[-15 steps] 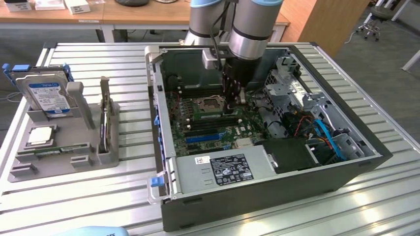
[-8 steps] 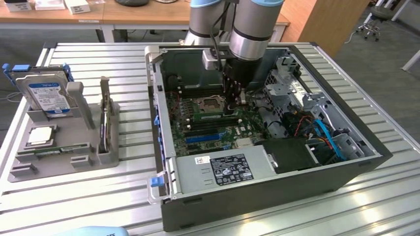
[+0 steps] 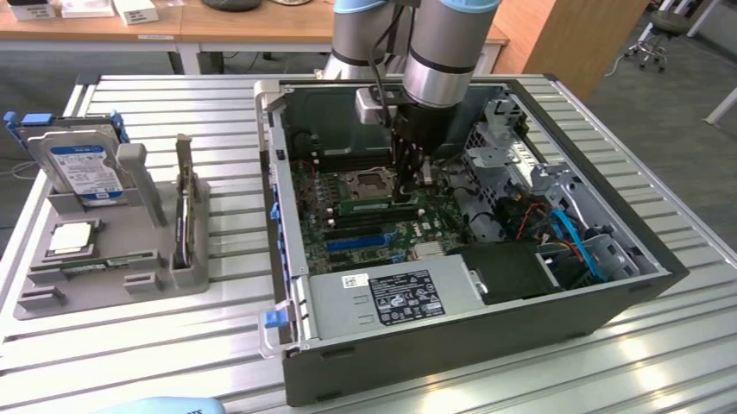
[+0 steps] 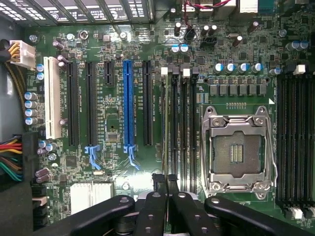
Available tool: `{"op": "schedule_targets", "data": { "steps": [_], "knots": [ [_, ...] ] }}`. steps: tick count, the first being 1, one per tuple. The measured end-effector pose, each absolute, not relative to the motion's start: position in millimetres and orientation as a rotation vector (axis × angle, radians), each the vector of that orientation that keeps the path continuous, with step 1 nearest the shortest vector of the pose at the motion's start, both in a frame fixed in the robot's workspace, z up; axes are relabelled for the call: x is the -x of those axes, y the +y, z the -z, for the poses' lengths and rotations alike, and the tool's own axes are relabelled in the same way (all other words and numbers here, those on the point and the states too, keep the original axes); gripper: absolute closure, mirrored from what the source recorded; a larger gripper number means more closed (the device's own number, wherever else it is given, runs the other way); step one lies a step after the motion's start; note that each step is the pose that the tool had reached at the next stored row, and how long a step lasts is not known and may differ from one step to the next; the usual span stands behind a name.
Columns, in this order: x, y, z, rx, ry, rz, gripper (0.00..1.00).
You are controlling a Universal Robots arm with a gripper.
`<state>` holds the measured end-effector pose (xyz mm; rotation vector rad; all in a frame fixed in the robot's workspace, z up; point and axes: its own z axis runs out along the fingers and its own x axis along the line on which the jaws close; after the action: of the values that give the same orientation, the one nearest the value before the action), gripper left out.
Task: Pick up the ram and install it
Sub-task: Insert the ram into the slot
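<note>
A slatted metal surface (image 3: 173, 95) carries the open computer case (image 3: 461, 345), and your arm reaches down into it over the motherboard (image 4: 113, 128). The gripper (image 3: 419, 171) is clenched, and in the wrist view its closed fingers (image 4: 158, 183) appear to pinch one end of the ram (image 4: 164, 123). The ram runs edge-on along the memory slot farthest from the empty processor socket (image 4: 238, 152). In the exterior view the ram (image 3: 371, 207) stands upright in the slot bank just beside that socket (image 3: 368, 183). I cannot tell whether it is fully seated.

Your main risk is uneven pressure. You hold the stick near one end, so pushing there could drive that end in while the far end by the white latch (image 4: 164, 70) rides high, and the board could tilt or bind. If the notch is not lined up with the slot key, force could crack the stick or bend contacts. A sideways drift could scrape the neighbouring slots (image 4: 175, 123) or send the fingers into the socket's exposed pins.
</note>
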<state>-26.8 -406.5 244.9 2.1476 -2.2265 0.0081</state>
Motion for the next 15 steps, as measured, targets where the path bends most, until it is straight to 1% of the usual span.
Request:
{"op": "schedule_targets", "data": {
  "steps": [15],
  "knots": [
    [28.8, -406.4, -241.6, -2.148, -2.226, -0.008, 0.88]
  ]
}}
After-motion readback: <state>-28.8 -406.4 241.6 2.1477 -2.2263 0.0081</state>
